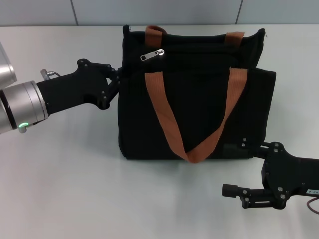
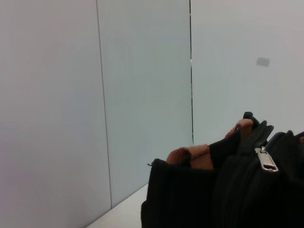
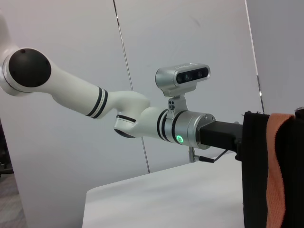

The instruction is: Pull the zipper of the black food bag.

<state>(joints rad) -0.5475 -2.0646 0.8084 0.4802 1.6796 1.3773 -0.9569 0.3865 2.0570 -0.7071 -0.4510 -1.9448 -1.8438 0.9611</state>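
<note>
The black food bag [image 1: 197, 92] is stood on the counter [image 1: 65, 174]. The left gripper [image 1: 115, 78] is pressed against the bag's side wall; whether its jaws are pinching fabric cannot be told. The zipper [image 1: 152, 55] is seen just beyond those jaws, untouched, so bracing is judged the step in hand. The right gripper [image 1: 239, 169] is held low beside the bag's front corner, jaws spread wide; a lift and reach to the pull tab is called for next. The tab [image 2: 267, 160] is shown close in the left wrist view; the left arm and part of the bag are shown in the right wrist view.
</note>
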